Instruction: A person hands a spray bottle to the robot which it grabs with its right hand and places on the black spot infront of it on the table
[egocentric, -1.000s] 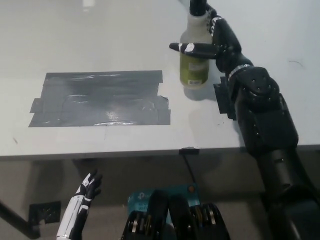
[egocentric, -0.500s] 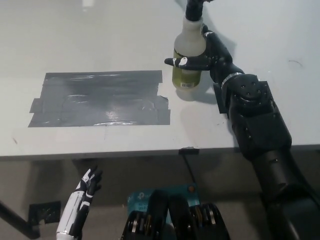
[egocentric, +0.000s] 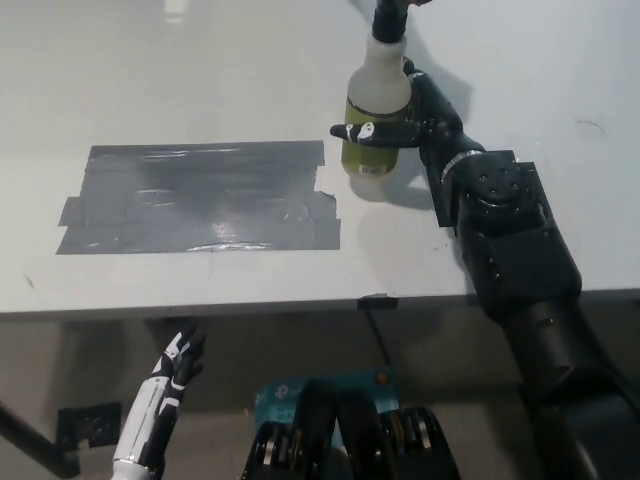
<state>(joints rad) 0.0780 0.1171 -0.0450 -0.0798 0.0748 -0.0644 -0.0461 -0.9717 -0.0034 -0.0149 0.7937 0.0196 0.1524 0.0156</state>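
A translucent spray bottle (egocentric: 375, 110) with yellowish liquid and a black nozzle stands upright near the table's far middle. My black right hand (egocentric: 415, 115) is wrapped around its body, thumb across the front. The bottle sits just right of the grey taped patch (egocentric: 200, 197), close to its upper right corner. My white left hand (egocentric: 170, 385) hangs below the table edge at the lower left, fingers apart and holding nothing.
The grey table (egocentric: 520, 60) runs across the view, with its front edge (egocentric: 300, 300) near the middle of the picture. A small dark strip of tape (egocentric: 378, 300) sits on that edge.
My right hand has carried the bottle a little to the left, nearer the taped patch. The left hand has stayed low at the lower left.
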